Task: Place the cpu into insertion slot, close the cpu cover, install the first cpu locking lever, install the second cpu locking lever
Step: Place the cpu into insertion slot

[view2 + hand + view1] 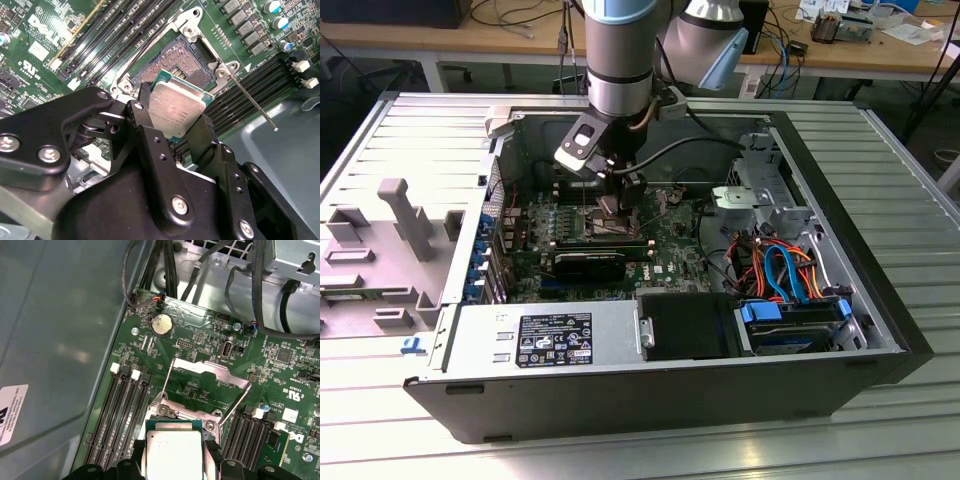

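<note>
The cpu (177,111) is square, so there's no real long axis to speak of. Its dull silver top faces up at both wrist cameras, with a strip of green edge peeking out on one side. It's hanging just over the insertion slot (175,60), covering the near part of it while the far part of the pin field is still open to see. In the first wrist view the cpu (172,452) sides run pretty much parallel to the socket frame (175,412). Can't tell if it's touching the slot yet.

The gripper (175,120) is clamped on the chip, one black finger (204,134) pressed on each of two opposite edges.

Just past the slot, the cpu cover (210,368) is flipped up and open. A thin locking lever (167,380) sticks out free on one side and a second lever (235,399) on the other. Long black memory slots (120,410) flank the socket on the green board (200,345).

In the exterior view the arm (618,60) drops straight down into the open computer case (880,300), with the gripper (615,200) pointing down at the board.
</note>
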`<state>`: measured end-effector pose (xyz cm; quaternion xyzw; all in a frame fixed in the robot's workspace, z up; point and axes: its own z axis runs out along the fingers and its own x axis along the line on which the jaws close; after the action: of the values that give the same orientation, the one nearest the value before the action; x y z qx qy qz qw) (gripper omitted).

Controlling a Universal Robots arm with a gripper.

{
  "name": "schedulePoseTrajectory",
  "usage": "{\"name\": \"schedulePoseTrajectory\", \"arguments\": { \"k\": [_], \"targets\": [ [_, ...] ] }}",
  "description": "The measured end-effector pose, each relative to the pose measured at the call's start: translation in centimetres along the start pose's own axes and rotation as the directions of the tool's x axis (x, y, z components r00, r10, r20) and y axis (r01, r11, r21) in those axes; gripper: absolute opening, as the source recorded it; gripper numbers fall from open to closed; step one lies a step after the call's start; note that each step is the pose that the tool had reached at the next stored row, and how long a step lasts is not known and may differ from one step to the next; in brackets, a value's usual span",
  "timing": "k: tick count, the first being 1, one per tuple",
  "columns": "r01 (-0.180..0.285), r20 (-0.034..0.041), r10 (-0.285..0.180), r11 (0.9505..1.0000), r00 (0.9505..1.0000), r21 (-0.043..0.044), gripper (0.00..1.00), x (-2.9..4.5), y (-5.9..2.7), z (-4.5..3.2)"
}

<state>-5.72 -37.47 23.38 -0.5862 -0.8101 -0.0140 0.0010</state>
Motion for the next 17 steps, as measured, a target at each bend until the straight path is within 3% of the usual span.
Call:
{"name": "schedulePoseTrajectory", "arguments": {
  "k": [17],
  "targets": [
    [-0.043, 0.0009, 0.043, 0.9991, 0.9991, -0.0008, 0.54, 0.00, 0.00, 0.13]
  ]
}}
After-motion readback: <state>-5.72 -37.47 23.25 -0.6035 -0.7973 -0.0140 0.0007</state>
